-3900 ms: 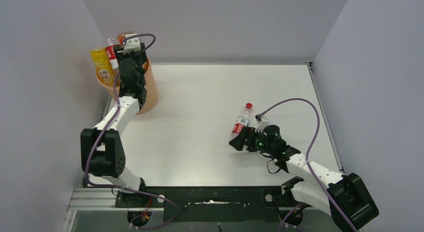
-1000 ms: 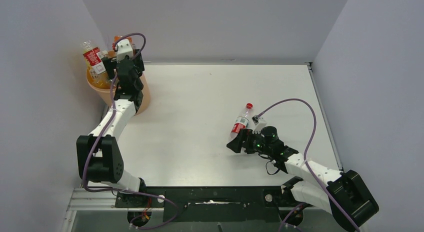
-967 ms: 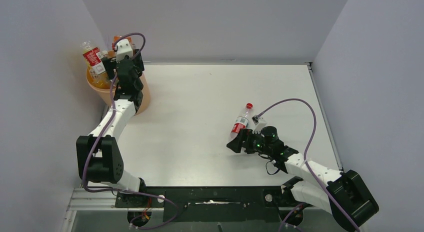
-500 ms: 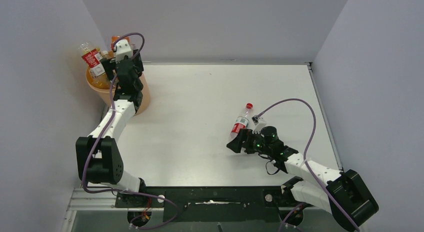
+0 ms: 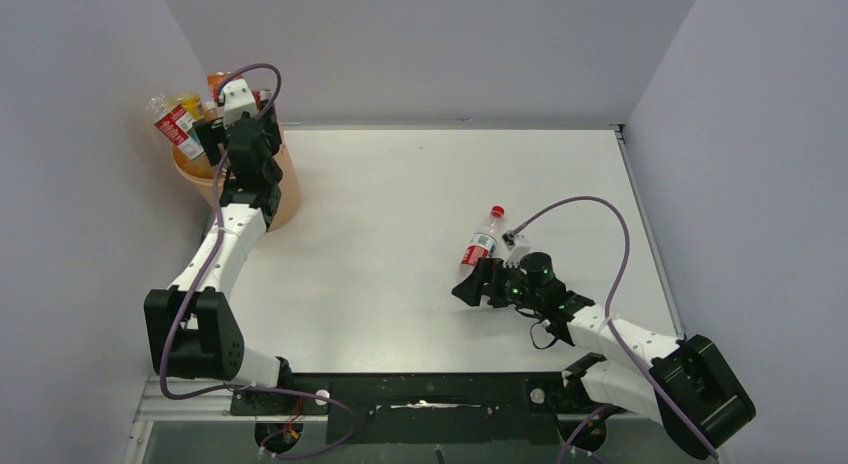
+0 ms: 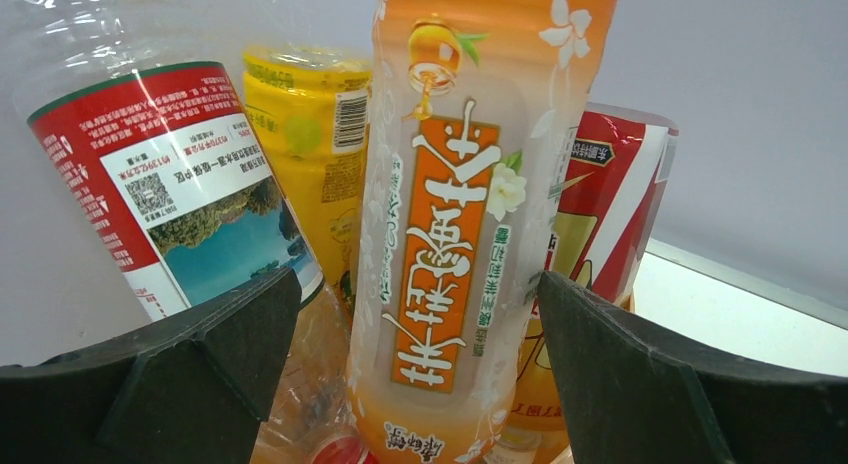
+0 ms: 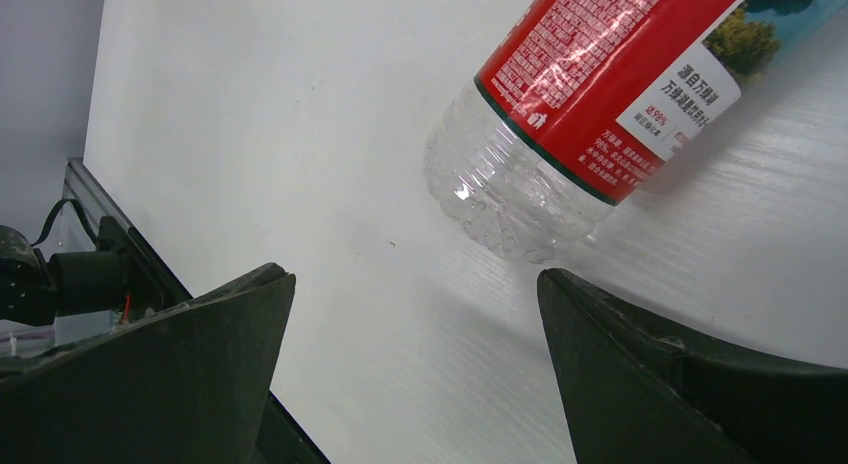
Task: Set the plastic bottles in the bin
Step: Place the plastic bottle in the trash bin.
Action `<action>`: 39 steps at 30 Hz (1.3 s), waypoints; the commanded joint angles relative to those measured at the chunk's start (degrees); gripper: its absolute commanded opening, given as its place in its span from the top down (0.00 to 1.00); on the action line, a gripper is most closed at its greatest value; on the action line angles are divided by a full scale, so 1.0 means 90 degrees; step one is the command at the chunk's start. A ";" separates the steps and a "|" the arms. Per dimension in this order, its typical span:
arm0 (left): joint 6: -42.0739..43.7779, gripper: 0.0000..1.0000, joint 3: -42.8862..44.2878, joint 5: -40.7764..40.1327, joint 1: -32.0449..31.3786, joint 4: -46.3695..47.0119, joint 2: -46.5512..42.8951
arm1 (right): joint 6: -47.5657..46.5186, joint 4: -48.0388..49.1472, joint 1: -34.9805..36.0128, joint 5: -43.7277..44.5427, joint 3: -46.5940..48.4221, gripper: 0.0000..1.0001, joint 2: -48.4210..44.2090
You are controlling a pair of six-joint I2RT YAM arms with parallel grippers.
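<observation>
hard to see much of the bin (image 5: 292,187) itself, the left arm lies across its front and only an orange strip of wall shows beside the arm. how many plastic bottles are inside i cannot tell; the tops poke up above the rim in a crowd. from the left wrist view four can be picked out: a clear one with a red label (image 6: 160,179) leaning off to one side, a yellow one (image 6: 310,134) behind it, a tall orange tea bottle (image 6: 455,224) in the middle, and a red-and-yellow labelled one (image 6: 605,209) half hidden behind that. the clear and orange ones are cut off at the top. the left arm stretches up from its base to the bin, and the left gripper (image 6: 415,294) hangs spread wide at the bottle tops with the orange bottle between its fingers, unclamped. well apart from the bin, out on the white table (image 5: 400,174), one red-capped bottle (image 5: 482,244) lies on its side. the right arm is folded low, and the right gripper (image 7: 415,294) is spread wide just short of that bottle's base, holding nothing; the wrist view cuts off its cap end.
</observation>
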 commanded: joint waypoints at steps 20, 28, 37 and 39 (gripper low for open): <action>-0.0076 0.09 0.1082 0.0596 0.0109 -0.0305 -0.0093 | 0.0018 0.0296 0.0115 0.0091 0.0069 0.02 -0.0072; -0.0205 0.09 0.1193 0.0685 0.0050 -0.0533 -0.0228 | 0.0009 0.0259 0.0120 0.0104 0.0120 0.02 -0.0064; -0.0946 0.09 0.2472 0.1364 -0.0135 -0.2301 -0.0285 | -0.0206 -0.0499 0.0123 0.0315 0.0562 0.02 -0.0240; -0.1189 0.09 0.2794 0.1692 -0.0175 -0.2905 -0.0258 | -0.0279 -0.0814 0.0120 0.0463 0.0716 0.02 -0.0306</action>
